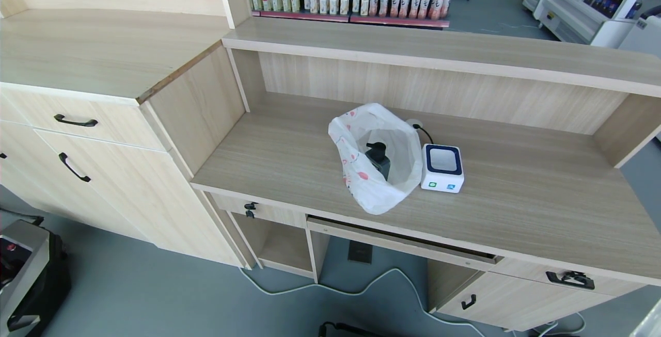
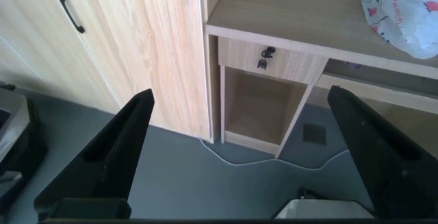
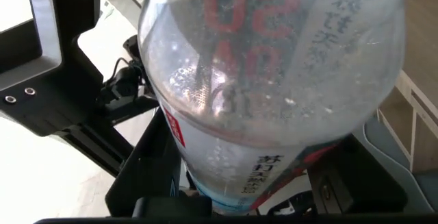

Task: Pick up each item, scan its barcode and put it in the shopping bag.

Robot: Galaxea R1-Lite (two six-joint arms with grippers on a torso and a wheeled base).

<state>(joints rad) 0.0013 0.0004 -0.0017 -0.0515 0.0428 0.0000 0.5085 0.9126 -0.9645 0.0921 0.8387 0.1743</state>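
Note:
A white shopping bag [image 1: 361, 182] with red prints stands open on the wooden counter [image 1: 542, 208]. A dark pump bottle [image 1: 378, 159] sits inside it. Right beside the bag is the white scanner [image 1: 442, 167] with a dark-framed window on top. My right gripper [image 3: 253, 190] is shut on a clear plastic bottle [image 3: 274, 80] with red print, which sits close up against the wrist camera. My left gripper [image 2: 241, 97] is open and holds nothing; it is held above counter height in front of the counter's left end, with a corner of the bag [image 2: 404, 18] in its camera's view.
A raised ledge [image 1: 413, 48] runs along the counter's back. A tall cupboard [image 1: 103, 172] with black handles stands to the left. Below the counter are a keyed drawer [image 2: 265, 54], an open cubby [image 2: 256, 111] and a white cable [image 1: 361, 288] on the floor.

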